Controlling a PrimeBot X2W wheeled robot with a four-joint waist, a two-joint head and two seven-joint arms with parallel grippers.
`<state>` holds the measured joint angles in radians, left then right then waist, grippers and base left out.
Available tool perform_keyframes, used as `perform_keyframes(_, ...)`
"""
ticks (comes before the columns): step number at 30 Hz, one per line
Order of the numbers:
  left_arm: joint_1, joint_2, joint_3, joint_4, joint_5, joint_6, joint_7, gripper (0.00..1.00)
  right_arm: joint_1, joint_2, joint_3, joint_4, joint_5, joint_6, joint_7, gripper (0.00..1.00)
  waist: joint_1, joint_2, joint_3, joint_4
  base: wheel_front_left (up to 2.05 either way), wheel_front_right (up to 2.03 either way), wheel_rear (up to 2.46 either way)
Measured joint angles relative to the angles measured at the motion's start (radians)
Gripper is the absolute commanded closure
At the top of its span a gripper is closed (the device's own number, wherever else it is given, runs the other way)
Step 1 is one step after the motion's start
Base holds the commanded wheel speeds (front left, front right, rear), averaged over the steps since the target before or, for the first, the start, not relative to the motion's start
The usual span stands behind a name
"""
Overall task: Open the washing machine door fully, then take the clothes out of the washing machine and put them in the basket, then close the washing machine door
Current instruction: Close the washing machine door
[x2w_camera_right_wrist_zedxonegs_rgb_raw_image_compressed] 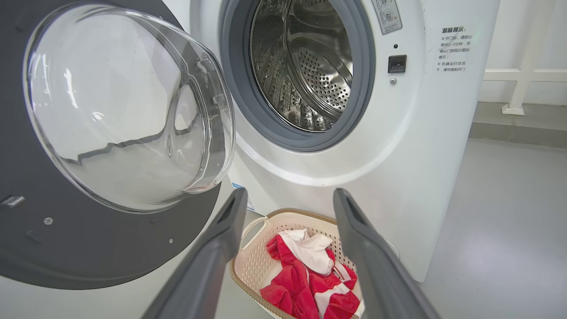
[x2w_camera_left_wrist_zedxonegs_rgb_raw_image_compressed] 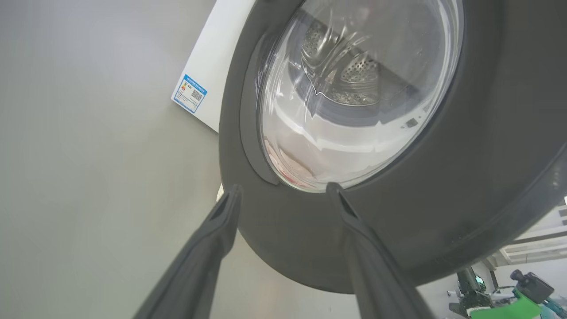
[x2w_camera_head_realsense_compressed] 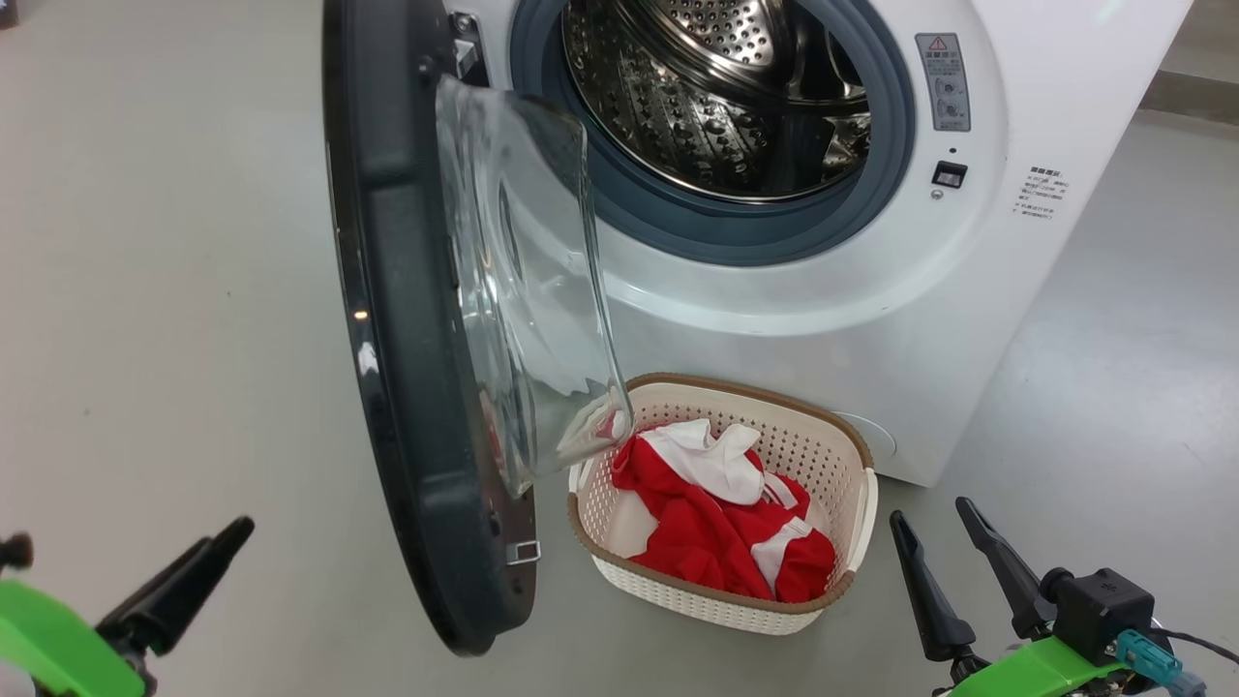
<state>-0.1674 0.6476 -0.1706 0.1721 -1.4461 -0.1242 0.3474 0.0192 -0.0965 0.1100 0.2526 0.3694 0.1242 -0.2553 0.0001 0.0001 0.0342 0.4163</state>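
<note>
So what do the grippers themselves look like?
The left gripper and right gripper each have two long, dark, tapering fingers on bright green bodies. The right one carries a black boxy module, a teal connector and a thin black cable.

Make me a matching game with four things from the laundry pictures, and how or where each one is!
Things:
1. washing machine door
2. clothes
3. basket
4. drum

Places and states:
a. lying in the basket
b. shiny steel, full of holes
c. swung open
d. standing on the floor in front of the washing machine

Pairs: 1-c, 2-a, 3-d, 4-b
</note>
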Motion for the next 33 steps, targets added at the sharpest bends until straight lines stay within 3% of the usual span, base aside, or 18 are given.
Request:
perform_keyframes(19, 0.15, -0.071, -0.111, 0.088, 0.021, 0.0, -0.391, 0.0, 0.001, 0.005, -0.01, -0.004, 0.0, 0.0, 0.0, 0.0, -0.0001, -0.0001, 0.005, 0.005, 0.0, 0.0, 0.0)
perform_keyframes(29, 0.149, -0.086, -0.203, 0.158, 0.159, 0.0, -0.582, 0.0, 0.02, 0.004, -0.03, -0.006, 0.0, 0.0, 0.0, 0.0, -0.0001, -0.0001, 0.006, 0.0, 0.0, 0.0, 0.0)
perform_keyframes(33, 0.147, -0.117, -0.164, 0.181, 0.267, 0.0, -0.596, 0.0, 0.02, 0.004, -0.034, -0.008, 0.0, 0.0, 0.0, 0.0, -0.0001, 0.0, 0.004, -0.003, 0.0, 0.0, 0.0)
